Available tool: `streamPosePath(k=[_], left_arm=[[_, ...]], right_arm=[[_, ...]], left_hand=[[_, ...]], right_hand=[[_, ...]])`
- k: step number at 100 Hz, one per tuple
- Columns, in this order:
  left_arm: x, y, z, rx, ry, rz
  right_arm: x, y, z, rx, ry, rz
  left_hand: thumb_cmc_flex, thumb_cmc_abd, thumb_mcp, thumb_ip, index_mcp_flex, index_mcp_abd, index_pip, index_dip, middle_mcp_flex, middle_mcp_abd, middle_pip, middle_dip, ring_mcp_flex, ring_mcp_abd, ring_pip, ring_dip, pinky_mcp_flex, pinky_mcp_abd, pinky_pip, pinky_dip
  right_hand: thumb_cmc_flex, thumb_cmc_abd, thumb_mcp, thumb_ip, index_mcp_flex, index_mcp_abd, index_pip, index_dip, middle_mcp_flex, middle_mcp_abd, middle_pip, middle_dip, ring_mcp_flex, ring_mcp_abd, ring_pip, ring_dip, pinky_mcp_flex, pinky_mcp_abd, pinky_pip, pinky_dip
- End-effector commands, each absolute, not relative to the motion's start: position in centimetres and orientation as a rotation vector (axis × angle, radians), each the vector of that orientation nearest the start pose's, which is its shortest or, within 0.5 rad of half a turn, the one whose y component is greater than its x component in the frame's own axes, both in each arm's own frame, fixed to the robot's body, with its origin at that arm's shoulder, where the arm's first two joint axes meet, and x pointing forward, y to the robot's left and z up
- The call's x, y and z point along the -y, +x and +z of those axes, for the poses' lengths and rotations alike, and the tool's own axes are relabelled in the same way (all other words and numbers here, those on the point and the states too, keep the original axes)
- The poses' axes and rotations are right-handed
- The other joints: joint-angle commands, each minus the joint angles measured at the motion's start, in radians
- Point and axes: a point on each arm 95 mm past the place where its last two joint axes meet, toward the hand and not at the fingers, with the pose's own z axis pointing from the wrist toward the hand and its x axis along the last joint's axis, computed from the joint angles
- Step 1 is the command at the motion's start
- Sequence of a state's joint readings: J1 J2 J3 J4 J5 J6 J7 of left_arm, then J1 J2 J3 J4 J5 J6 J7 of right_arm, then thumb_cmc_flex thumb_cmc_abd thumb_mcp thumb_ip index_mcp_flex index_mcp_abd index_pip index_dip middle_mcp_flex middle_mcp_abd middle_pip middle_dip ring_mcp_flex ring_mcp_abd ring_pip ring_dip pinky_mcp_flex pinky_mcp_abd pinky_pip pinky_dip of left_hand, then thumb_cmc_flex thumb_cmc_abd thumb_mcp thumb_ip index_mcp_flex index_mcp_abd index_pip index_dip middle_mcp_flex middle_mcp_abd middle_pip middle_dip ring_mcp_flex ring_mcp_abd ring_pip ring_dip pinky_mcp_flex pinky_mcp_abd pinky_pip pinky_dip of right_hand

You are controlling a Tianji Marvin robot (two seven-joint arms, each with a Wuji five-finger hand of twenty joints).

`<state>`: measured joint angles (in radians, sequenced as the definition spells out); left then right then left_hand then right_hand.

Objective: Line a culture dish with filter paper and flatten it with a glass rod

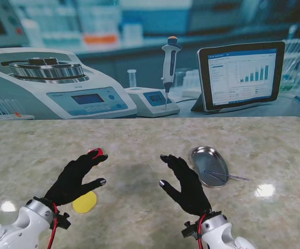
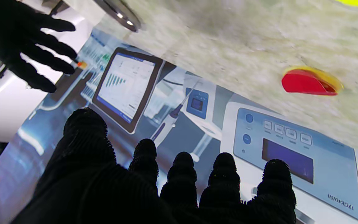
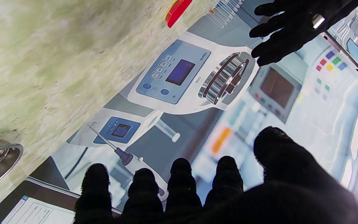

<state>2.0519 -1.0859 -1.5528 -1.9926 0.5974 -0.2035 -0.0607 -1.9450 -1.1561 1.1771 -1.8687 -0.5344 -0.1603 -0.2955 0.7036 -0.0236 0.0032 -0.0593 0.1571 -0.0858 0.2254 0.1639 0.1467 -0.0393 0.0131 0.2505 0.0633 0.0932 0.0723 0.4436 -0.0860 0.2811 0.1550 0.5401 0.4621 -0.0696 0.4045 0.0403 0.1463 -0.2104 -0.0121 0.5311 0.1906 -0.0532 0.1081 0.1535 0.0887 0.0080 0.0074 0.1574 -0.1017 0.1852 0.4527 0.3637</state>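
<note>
Marble table [image 1: 139, 135]: dish [image 1: 210, 165] beside right hand [image 1: 187, 182]

Marble-look table top [image 1: 139, 135], greenish-beige, glossy, with bright light glare spots near the front corners. Behind it stands a printed lab backdrop [image 1: 87, 31]: centrifuge [image 1: 56, 78], pipette [image 1: 169, 65], tablet with bar chart [image 1: 241, 75], blurred shelves.

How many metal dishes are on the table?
1. The metal dish lies on the table to the right of the right hand, with a thin rod resting across it. No others show.
</note>
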Motion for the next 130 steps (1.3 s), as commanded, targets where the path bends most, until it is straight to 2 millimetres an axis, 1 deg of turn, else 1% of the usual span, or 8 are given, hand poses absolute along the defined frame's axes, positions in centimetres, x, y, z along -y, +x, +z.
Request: streamPosePath(k=[1,22,46,61,92,109,117,130], left_arm=[[-3.1,27.9,-29.4,-1.329,-1.555,-1.853],[-2.6,26.2,-30.2,-1.255,-1.622,-1.908],[-2.2,25.1,-30.9,-1.194,-1.628,-1.927],[-2.0,24.8,-31.2,-1.186,-1.612,-1.921],[-1.6,24.9,-31.5,-1.220,-1.573,-1.917],[-1.4,25.4,-31.6,-1.265,-1.574,-1.916],[-1.2,25.5,-31.7,-1.274,-1.582,-1.920],[-0.9,25.7,-31.7,-1.293,-1.579,-1.927]], right_arm=[[-6.4,27.5,-32.5,1.216,-1.960,-2.502],[-6.5,27.6,-32.5,1.277,-1.948,-2.487],[-6.9,27.9,-32.3,1.361,-1.912,-2.479],[-6.5,28.1,-31.9,1.438,-1.909,-2.485],[-3.2,28.6,-30.6,1.673,-1.990,-2.478],[-0.7,28.6,-29.8,1.822,-2.064,-2.458],[0.4,28.5,-29.6,1.889,-2.103,-2.433],[1.9,28.4,-29.4,2.021,-2.142,-2.376]], left_hand=[[0.018,0.035,-0.020,0.031,-0.002,-0.029,0.019,0.011,-0.030,-0.005,0.004,0.042,-0.027,0.007,-0.006,0.013,-0.016,0.007,-0.036,-0.001],[0.019,0.038,-0.022,0.033,0.001,-0.030,-0.008,-0.005,-0.028,-0.009,-0.007,0.019,-0.035,0.006,-0.012,0.011,-0.013,0.004,-0.049,-0.011],[0.021,0.041,-0.021,0.035,0.006,-0.035,-0.003,-0.002,-0.027,-0.011,-0.005,0.015,-0.033,0.004,-0.014,0.005,-0.012,0.005,-0.055,-0.019],[0.028,0.038,-0.022,0.035,0.004,-0.056,0.057,0.029,-0.027,-0.016,-0.003,0.018,-0.033,0.003,-0.016,-0.006,-0.008,0.005,-0.066,-0.039],[0.038,0.027,-0.020,0.036,0.002,-0.061,0.087,0.044,-0.027,-0.021,0.001,0.027,-0.034,0.003,-0.014,-0.005,-0.008,0.005,-0.067,-0.048],[0.036,0.029,-0.021,0.036,-0.001,-0.060,0.079,0.039,-0.027,-0.022,-0.005,0.020,-0.033,0.001,-0.018,-0.011,-0.008,0.004,-0.070,-0.053],[0.036,0.027,-0.021,0.036,0.000,-0.061,0.076,0.038,-0.027,-0.023,-0.005,0.018,-0.033,0.002,-0.019,-0.014,-0.007,0.004,-0.071,-0.056],[0.037,0.025,-0.021,0.036,-0.003,-0.057,0.067,0.033,-0.027,-0.021,-0.006,0.014,-0.033,0.001,-0.020,-0.018,-0.007,0.004,-0.073,-0.061]], right_hand=[[0.031,-0.011,0.012,0.034,-0.008,-0.032,0.001,0.013,-0.016,-0.038,0.011,-0.004,-0.002,-0.043,0.014,0.012,-0.011,-0.031,0.006,-0.016],[0.050,-0.020,0.015,0.053,-0.008,-0.033,0.002,0.021,-0.015,-0.038,0.014,-0.005,-0.001,-0.043,0.016,0.012,-0.009,-0.032,0.009,-0.015],[0.015,-0.029,-0.011,0.026,-0.010,-0.026,0.012,0.053,-0.009,-0.035,0.034,0.003,0.006,-0.036,0.041,0.019,-0.010,-0.028,0.018,-0.014],[0.017,-0.033,-0.008,0.012,-0.028,-0.022,0.076,0.165,-0.005,-0.029,0.113,0.027,0.011,-0.037,0.065,0.013,-0.009,-0.024,0.040,-0.020],[0.075,-0.058,0.021,0.035,-0.037,-0.022,0.177,0.190,0.001,-0.024,0.208,0.061,0.028,-0.033,0.130,0.028,-0.001,-0.024,0.103,-0.031],[0.068,-0.083,0.121,0.089,-0.047,-0.025,0.218,0.155,0.001,-0.024,0.227,0.055,0.030,-0.034,0.158,0.026,-0.004,-0.023,0.151,-0.060],[0.035,-0.099,0.202,0.080,-0.050,-0.025,0.233,0.141,-0.001,-0.023,0.237,0.056,0.031,-0.032,0.170,0.028,-0.005,-0.023,0.171,-0.077],[0.018,-0.111,0.241,0.063,-0.053,-0.021,0.249,0.137,0.000,-0.019,0.245,0.057,0.034,-0.027,0.187,0.033,-0.004,-0.023,0.202,-0.078]])
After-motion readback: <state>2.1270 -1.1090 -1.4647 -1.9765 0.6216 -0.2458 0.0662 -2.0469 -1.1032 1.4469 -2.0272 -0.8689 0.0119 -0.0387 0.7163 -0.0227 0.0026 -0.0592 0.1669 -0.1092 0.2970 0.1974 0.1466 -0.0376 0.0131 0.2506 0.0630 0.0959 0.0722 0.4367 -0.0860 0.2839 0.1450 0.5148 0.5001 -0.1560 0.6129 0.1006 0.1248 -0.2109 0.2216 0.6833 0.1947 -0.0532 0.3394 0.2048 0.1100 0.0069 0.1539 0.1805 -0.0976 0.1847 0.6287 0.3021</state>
